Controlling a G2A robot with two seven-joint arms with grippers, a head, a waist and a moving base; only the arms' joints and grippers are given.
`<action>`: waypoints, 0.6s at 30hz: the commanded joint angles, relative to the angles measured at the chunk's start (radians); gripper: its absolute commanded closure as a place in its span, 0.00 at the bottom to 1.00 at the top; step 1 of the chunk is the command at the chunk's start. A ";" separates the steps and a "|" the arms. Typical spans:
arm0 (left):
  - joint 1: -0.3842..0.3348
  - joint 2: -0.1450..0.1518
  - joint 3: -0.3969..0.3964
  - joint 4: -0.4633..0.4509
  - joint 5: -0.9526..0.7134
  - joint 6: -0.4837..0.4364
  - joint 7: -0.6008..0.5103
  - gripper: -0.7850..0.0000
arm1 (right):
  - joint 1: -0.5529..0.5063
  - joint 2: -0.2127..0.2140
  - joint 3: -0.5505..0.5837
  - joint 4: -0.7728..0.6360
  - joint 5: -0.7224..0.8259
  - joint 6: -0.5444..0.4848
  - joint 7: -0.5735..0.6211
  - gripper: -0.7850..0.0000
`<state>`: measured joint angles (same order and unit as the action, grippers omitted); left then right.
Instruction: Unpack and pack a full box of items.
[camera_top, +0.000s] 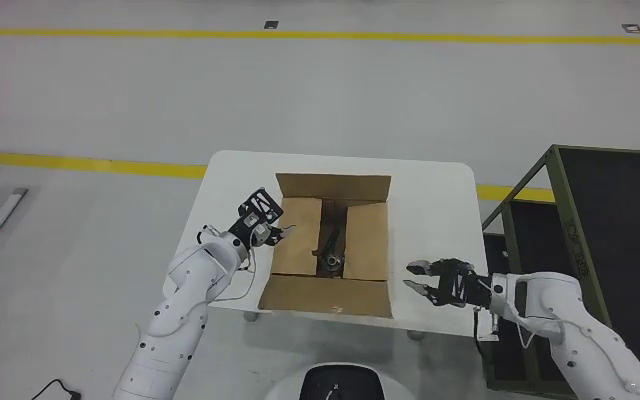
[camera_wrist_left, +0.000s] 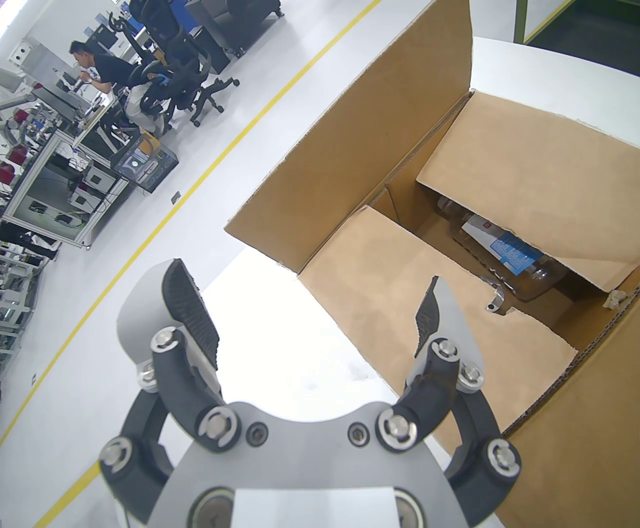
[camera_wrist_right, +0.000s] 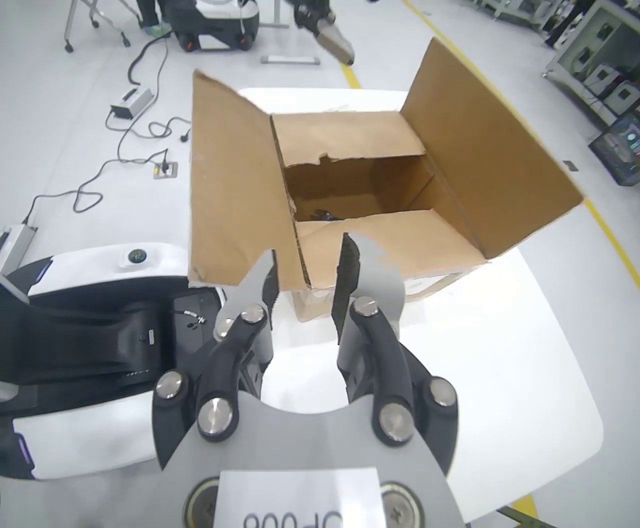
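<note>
Currently your box (camera_top: 333, 296) sits mid-way across the table (camera_top: 430, 190), its side flaps (camera_top: 366, 240) lying inward over a narrow slot. Inside lies a clear bottle (camera_wrist_left: 505, 255) with a blue-and-white label (camera_wrist_left: 510, 247), print too small to read. Your left gripper (camera_top: 285, 232) hangs, fingers spread, just beside the box's left wall. Your right gripper (camera_top: 412, 277) hovers, fingers apart, over bare tabletop right of the box, near the table edge and a dark rack (camera_top: 570, 200).

A brown cardboard box (camera_top: 300, 235) stands on the white table (camera_top: 430, 200), two flaps raised, two folded inward. A clear labelled bottle (camera_wrist_left: 505, 255) lies sideways inside
</note>
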<state>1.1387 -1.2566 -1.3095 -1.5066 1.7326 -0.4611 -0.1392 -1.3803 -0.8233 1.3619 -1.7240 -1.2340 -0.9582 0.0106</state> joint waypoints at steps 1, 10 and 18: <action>0.000 0.000 0.000 0.000 0.000 0.000 0.000 0.00 | -0.009 0.000 0.000 -0.010 -0.010 -0.005 -0.009 1.00; 0.000 0.000 0.000 0.000 0.000 0.000 0.000 0.00 | 0.028 -0.024 -0.126 0.033 -0.009 0.013 -0.016 1.00; 0.014 0.001 -0.001 -0.009 0.001 0.011 0.006 0.00 | 0.141 -0.078 -0.336 0.190 0.002 0.025 -0.013 1.00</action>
<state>1.1468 -1.2561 -1.3093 -1.5115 1.7322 -0.4533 -0.1352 -1.2511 -0.8952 1.0449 -1.5560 -1.2370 -0.9362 0.0040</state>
